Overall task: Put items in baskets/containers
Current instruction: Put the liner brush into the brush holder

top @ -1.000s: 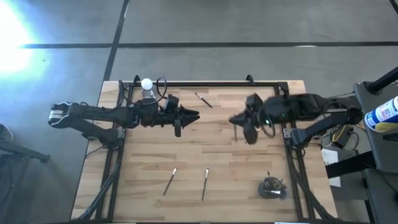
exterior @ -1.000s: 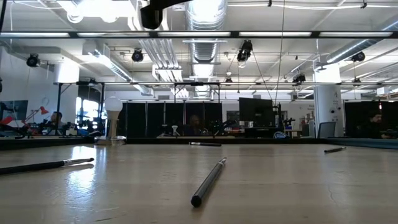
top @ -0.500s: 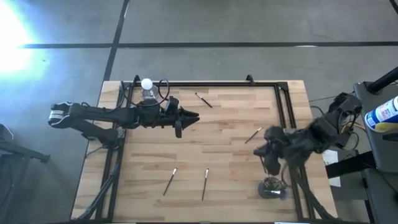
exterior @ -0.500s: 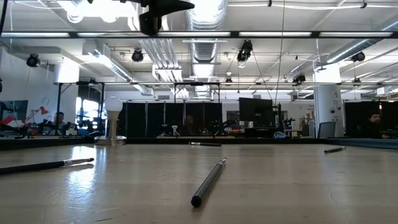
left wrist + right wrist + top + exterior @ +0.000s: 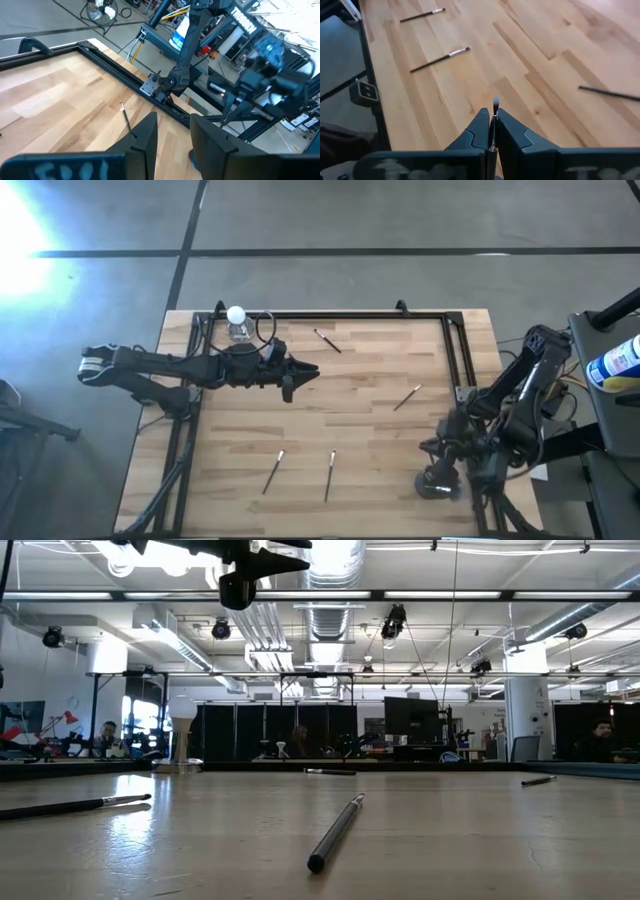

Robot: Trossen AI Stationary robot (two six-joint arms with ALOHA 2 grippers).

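The dark round cup (image 5: pixel 436 485) stands at the table's near right corner, partly hidden by my right gripper (image 5: pixel 441 452), which hovers just over it, shut on a thin dark brush (image 5: pixel 495 104) with a pale tip. Several more brushes lie flat on the wood: one at the far middle (image 5: pixel 327 340), one right of centre (image 5: pixel 407 396), and two near the front (image 5: pixel 273 470) (image 5: pixel 329 475). My left gripper (image 5: pixel 305 369) hangs high over the table's far left part, open, with nothing between its fingers (image 5: pixel 146 134). My right gripper pinches the brush's handle (image 5: pixel 493 126) between its two fingers. The brush lies along the fingers, and its pale tip (image 5: pixel 495 103) sticks out past them. The fingers slant down toward the table. The brush is lifted clear of the wood.
A black metal frame (image 5: pixel 455 350) runs along the table's far and side edges. A white knob on a stand (image 5: pixel 236 316) sits at the far left corner. Bare wood lies open in the table's middle (image 5: pixel 350 420).
My right gripper has swung from the far right part of the table toward the near right corner and down, ending over the cup, still shut on its brush. My left gripper has sunk a little.
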